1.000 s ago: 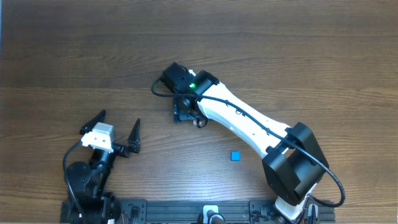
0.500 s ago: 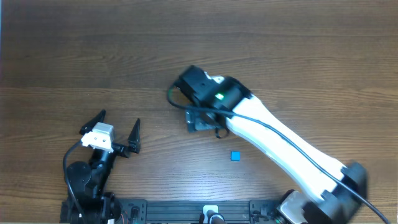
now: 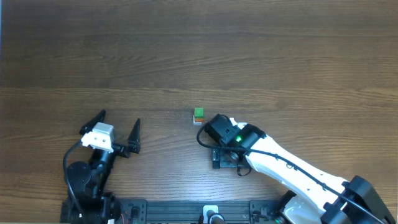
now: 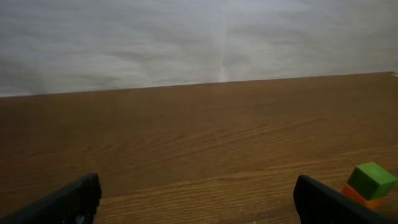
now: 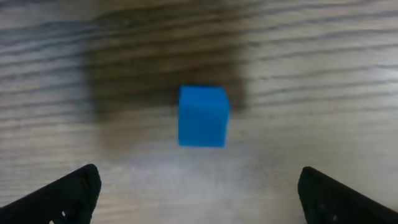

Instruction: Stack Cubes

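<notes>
Right gripper (image 5: 199, 190) and left gripper (image 3: 120, 117) both have fingers (image 3: 134, 134) spread wide.

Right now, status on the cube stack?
Left claw open. Right claw open over blue cube, not gripping. Green cube sits on orange cube. No obstruction seen.

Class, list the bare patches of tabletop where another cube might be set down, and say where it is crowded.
The far half of the table, beyond the green cube atop the orange cube, is bare. So is the strip between the left gripper and that stack. Crowded: the near middle, where the right gripper hangs over the blue cube.
</notes>
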